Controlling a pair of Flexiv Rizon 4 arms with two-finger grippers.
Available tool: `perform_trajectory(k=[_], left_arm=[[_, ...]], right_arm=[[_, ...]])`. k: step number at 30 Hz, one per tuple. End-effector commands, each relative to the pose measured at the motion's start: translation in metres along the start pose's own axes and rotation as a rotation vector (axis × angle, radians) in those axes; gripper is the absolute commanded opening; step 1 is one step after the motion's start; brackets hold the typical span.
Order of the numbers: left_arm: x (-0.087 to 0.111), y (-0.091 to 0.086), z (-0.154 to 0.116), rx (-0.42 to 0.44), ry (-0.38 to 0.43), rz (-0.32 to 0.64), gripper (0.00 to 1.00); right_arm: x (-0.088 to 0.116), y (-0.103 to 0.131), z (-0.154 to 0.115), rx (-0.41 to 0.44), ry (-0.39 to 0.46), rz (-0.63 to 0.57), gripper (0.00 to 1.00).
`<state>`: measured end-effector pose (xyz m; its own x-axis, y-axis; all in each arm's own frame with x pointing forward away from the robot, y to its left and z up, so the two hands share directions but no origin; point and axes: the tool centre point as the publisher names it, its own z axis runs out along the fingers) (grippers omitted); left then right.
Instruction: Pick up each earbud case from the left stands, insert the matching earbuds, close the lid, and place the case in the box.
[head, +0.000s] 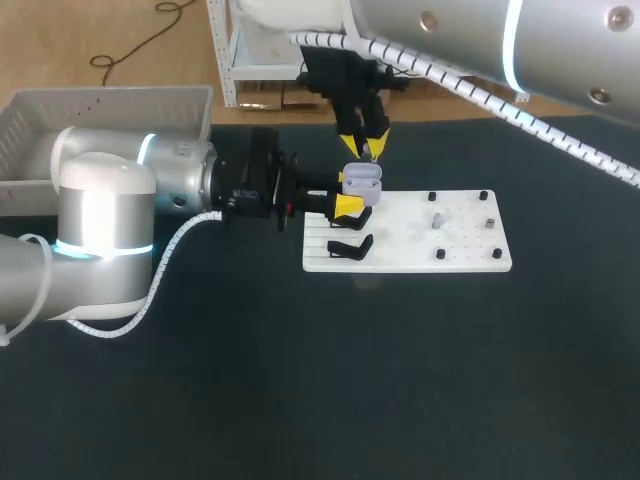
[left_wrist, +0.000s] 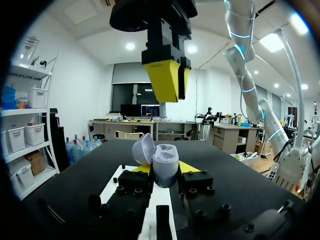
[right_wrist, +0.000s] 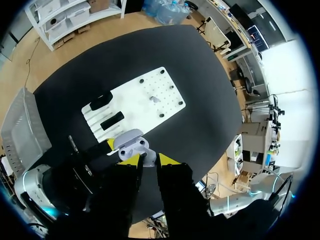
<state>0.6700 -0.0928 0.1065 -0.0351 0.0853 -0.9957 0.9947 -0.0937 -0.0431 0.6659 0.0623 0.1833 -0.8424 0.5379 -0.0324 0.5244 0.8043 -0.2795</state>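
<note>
The left gripper pinches the open earbud case between its fingers, holding it above the stand end of the white board. The right gripper hangs just over the open case; it holds an earbud. Several earbuds lie on the board. Loading looks under way. Closing the lid and placing the case in the box remain.
</note>
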Motion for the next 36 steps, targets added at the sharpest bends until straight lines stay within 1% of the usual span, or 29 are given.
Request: perform_trajectory(k=[1,9,21,36], left_arm=[[0.001,0.0,0.0,-0.002,-0.003,0.003,0.0],[0.001,0.0,0.0,-0.002,-0.003,0.003,0.0],[0.001,0.0,0.0,-0.002,-0.003,0.003,0.0],[0.001,0.0,0.0,-0.002,-0.003,0.003,0.0]], right_arm=[[0.0,-0.001,0.009,-0.002,-0.002,-0.001,0.0],[0.004,0.004,0.016,0.013,0.015,-0.004,0.0],[0.006,0.005,0.024,0.028,0.037,0.005,0.0],[0.003,0.008,0.031,0.043,0.052,0.014,0.0]])
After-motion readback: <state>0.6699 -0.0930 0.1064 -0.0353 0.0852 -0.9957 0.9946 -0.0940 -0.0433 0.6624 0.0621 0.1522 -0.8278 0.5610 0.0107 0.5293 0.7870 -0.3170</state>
